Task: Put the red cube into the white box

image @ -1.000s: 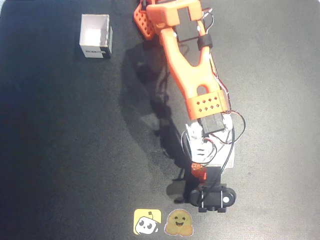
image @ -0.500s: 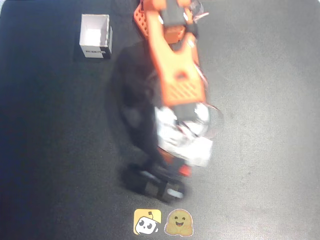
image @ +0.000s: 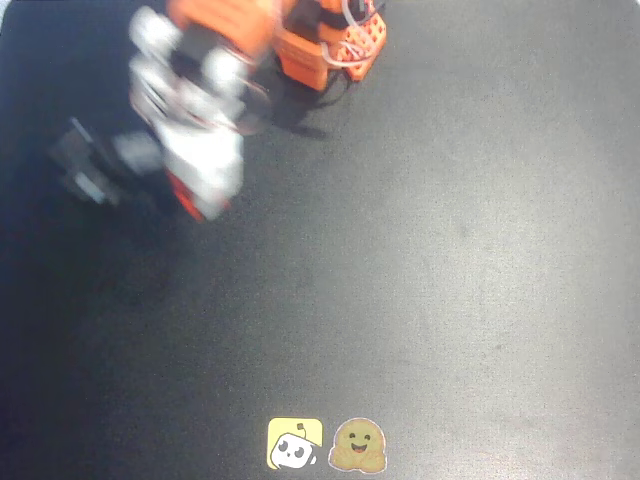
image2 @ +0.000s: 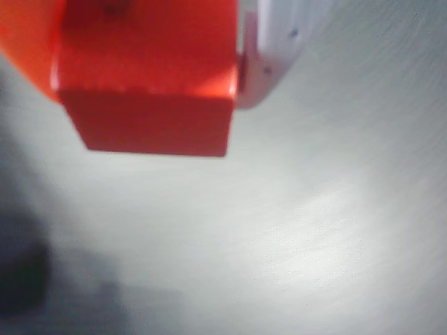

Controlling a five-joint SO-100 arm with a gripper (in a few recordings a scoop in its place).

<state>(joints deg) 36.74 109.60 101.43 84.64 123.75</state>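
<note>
In the wrist view the red cube [image2: 147,105] sits large and close at the top left, clamped between an orange finger [image2: 28,35] and a white finger [image2: 274,49]; my gripper [image2: 150,77] is shut on it above the dark mat. In the overhead view the arm is a blur at the upper left, and my gripper [image: 187,203] shows as a red-orange smear under the white wrist part. The white box is hidden beneath the blurred arm.
The arm's orange base [image: 325,40] stands at the top middle of the black mat [image: 450,250]. A yellow sticker [image: 295,443] and a brown smiling sticker [image: 358,445] lie at the mat's bottom edge.
The arm has swung from the lower middle of the mat up to the upper left, carrying the red cube. It now covers the spot where the white box showed.
</note>
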